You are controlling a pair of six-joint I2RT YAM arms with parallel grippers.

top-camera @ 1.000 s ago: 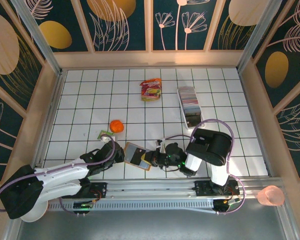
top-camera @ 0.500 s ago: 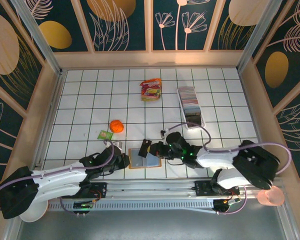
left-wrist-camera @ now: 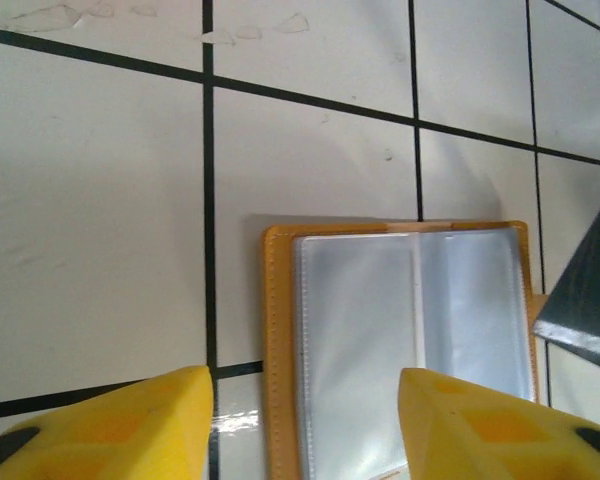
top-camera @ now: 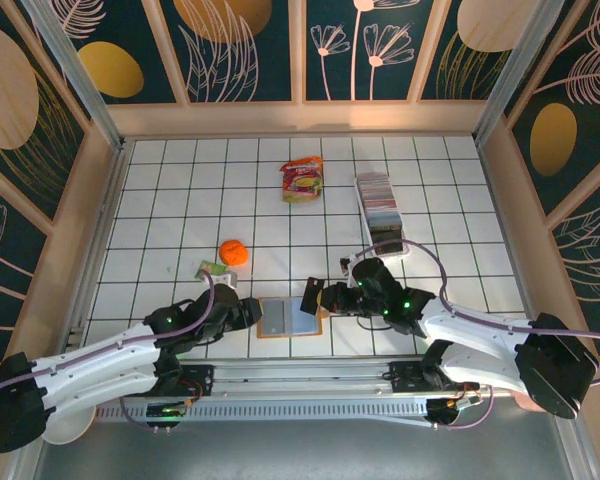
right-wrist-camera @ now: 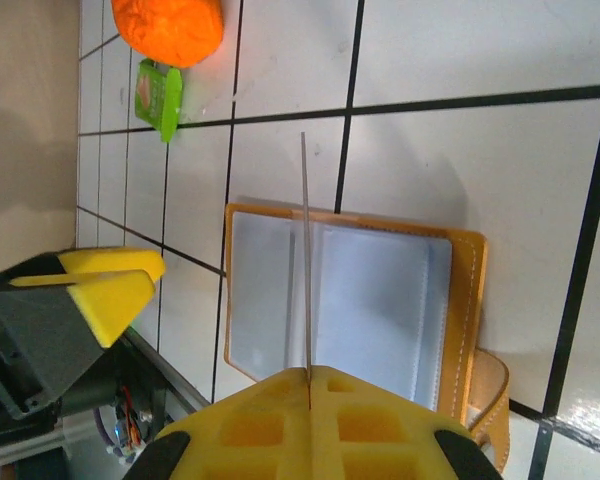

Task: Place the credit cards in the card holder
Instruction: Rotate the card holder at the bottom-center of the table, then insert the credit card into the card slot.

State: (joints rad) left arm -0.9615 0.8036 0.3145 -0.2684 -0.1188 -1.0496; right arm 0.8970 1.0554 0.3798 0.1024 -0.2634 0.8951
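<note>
The card holder (top-camera: 283, 317) lies open and flat near the front edge, its orange rim around clear grey-blue sleeves (left-wrist-camera: 400, 330). My left gripper (top-camera: 248, 313) stands open just left of it, its yellow fingers (left-wrist-camera: 110, 425) spread either side of the holder's left border (left-wrist-camera: 305, 430) with nothing held. My right gripper (top-camera: 328, 298) is shut on one dark credit card (top-camera: 310, 297). In the right wrist view that card shows edge-on (right-wrist-camera: 306, 260), held upright over the holder's sleeves (right-wrist-camera: 380, 300). More credit cards stand stacked in a clear tray (top-camera: 378, 205) at the back right.
An orange ball (top-camera: 232, 252) and a small green packet (top-camera: 212, 269) lie just behind the left gripper. A red-and-yellow snack packet (top-camera: 302, 180) sits further back. A pink cup (top-camera: 540, 392) stands beyond the front rail on the right.
My left gripper has opened and let go of the card holder, which now lies flat. The right arm has risen, carrying the dark card slightly right over the holder.
</note>
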